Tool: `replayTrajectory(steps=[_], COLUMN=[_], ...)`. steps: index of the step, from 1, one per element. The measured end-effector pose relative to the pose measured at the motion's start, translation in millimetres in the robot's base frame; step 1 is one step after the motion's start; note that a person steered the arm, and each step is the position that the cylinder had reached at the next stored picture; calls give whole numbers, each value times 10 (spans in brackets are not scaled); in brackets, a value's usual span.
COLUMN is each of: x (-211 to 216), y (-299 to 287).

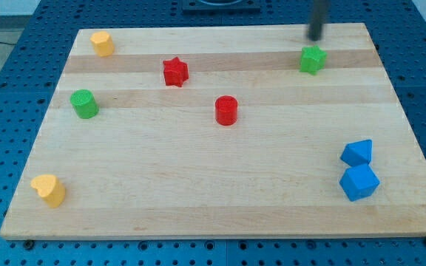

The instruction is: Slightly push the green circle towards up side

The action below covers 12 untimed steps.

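The green circle is a short green cylinder at the view's left, a little above the board's middle height. My tip is at the view's top right, far from the green circle. It stands just above a green star and looks apart from it.
A red star and a red cylinder lie between my tip and the green circle. A yellow block is at the top left and a yellow heart at the bottom left. Two blue blocks sit at the bottom right of the wooden board.
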<state>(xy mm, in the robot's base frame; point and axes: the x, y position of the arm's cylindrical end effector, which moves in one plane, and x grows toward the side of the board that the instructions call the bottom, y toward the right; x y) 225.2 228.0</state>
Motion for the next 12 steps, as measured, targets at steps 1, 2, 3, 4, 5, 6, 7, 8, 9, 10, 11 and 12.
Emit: replayTrajectory(steps=[1,2,3,4,5,6,7,8,9,10,11,12], x=[85,113,290,774,1003,1038,1068,1050,997,686,963,1400], y=[-12,-696,-583,-356,-539,-861,-1412,-1197,-1730,-1844,-2255,-2696])
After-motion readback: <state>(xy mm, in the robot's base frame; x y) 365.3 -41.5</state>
